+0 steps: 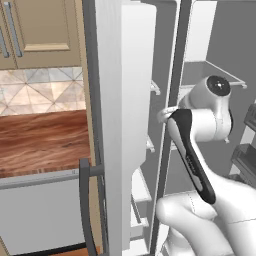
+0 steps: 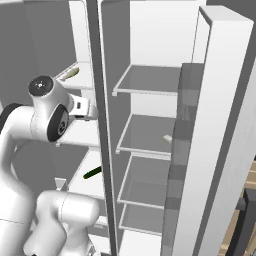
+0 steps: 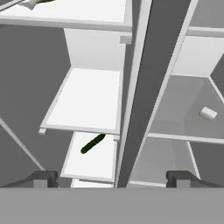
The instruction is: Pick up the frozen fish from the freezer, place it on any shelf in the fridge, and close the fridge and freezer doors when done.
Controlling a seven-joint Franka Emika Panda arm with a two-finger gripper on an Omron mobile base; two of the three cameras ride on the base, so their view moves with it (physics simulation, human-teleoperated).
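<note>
Our claw (image 3: pixel 112 178) stands wide apart and empty, facing the divider between freezer (image 3: pixel 89 105) and fridge (image 3: pixel 183 109). A small pale block (image 3: pixel 207 113), not the fish, lies ahead right on a fridge shelf; closing doors could clip our arm.

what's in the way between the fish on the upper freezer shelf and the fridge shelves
Only the dark centre divider between the two compartments; the fish would have to come out and around it. The fridge shelves look open at the front, with one small pale block on the middle one.
</note>
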